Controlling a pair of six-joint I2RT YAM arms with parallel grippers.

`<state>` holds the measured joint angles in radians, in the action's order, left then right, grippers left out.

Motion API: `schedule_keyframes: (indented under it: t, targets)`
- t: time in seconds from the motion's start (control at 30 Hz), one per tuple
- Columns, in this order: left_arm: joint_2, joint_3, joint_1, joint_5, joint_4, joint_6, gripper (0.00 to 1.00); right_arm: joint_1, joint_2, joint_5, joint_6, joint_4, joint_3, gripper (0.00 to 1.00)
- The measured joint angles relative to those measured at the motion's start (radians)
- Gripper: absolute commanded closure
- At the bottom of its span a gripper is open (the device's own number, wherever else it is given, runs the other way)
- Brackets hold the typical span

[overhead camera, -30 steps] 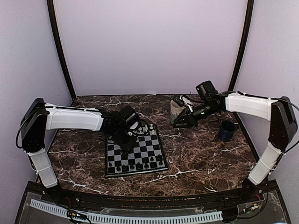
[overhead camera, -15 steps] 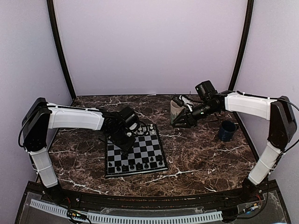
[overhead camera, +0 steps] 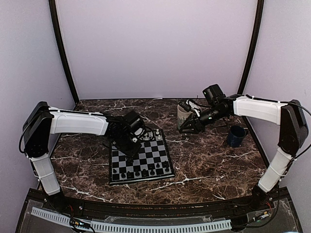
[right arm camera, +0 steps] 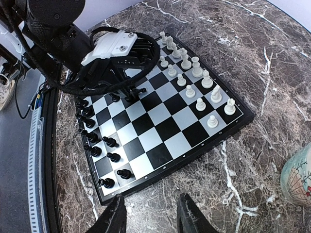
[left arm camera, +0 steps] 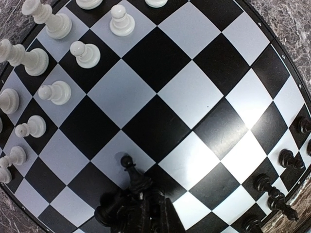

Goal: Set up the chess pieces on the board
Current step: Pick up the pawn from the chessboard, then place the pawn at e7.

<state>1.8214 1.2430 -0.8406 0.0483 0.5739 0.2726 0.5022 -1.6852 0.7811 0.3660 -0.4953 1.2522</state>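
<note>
light: bright, soft, even from overhead | shadows: faint, short on the counter [overhead camera: 209, 155] | left wrist: the board [left arm camera: 194, 92] bows hard toward frame edges, mild sheen on light squares, detail by my jaws lost in dark | right wrist: crisp mid-frame, my fingers [right arm camera: 114, 218] blurred

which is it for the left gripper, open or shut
Shut. The left gripper is pinched onto the base of a small black chess pawn, with no gap showing.

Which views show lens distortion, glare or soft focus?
Left wrist view: strong fisheye curves the board edges and squares, yet the black pawn is sharp; right wrist view: milder curving, no glare; top view: even light, chess pieces too small to resolve.
</note>
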Motion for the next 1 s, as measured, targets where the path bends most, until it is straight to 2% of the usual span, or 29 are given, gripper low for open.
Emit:
schedule_keyframes:
  t: [0.23,0.6,1.0]
  targets:
    - [-0.011,-0.003,-0.029,-0.049,-0.007,-0.053,0.98,0.000,0.000,0.000,0.000,0.000,0.000,0.63]
    - [-0.133,-0.072,-0.055,-0.148,-0.118,-0.135,0.98,0.012,0.000,-0.006,0.002,-0.006,0.007,0.63]
    - [-0.056,-0.030,-0.090,-0.165,-0.098,-0.203,0.98,0.016,0.000,-0.019,0.007,-0.007,0.007,0.63]
